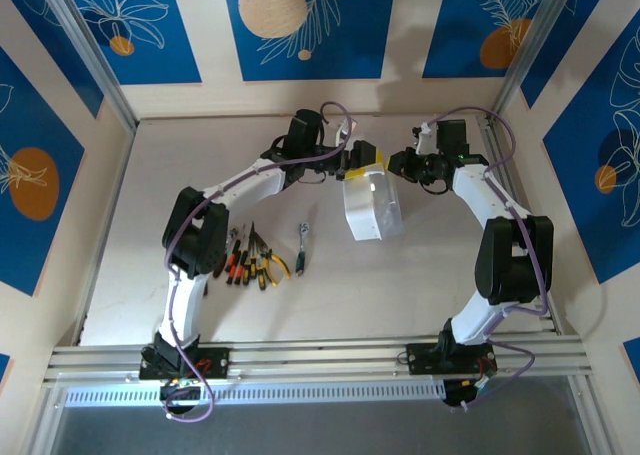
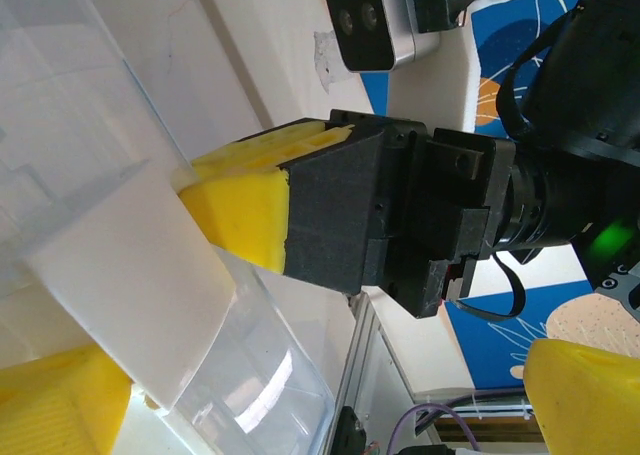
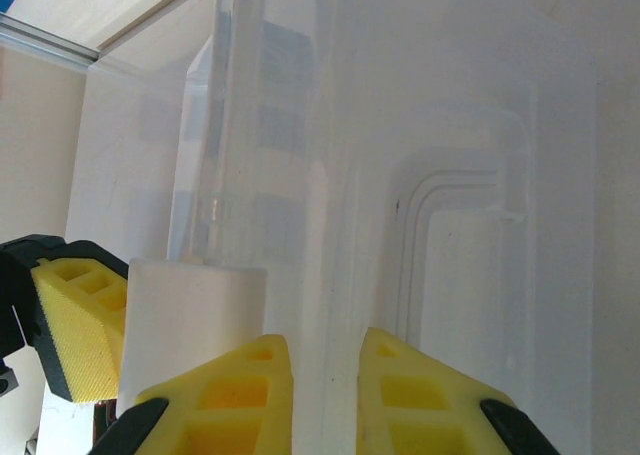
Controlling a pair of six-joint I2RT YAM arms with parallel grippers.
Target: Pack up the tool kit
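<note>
Packing looks barely begun: the right gripper (image 3: pixel 325 370) pinches a wall of the case (image 1: pixel 370 210) at the far middle of the table (image 1: pixel 380 300), the left gripper (image 1: pixel 362 161) gapes wide beside it, and the hand tools (image 1: pixel 250 259) and ratchet (image 1: pixel 303 247) lie unpacked near left

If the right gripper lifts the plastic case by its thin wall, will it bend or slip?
The case probably flexes: its translucent wall looks thin in the right gripper. It looks hollow, so likely light. Its glossy surface might slip.
</note>
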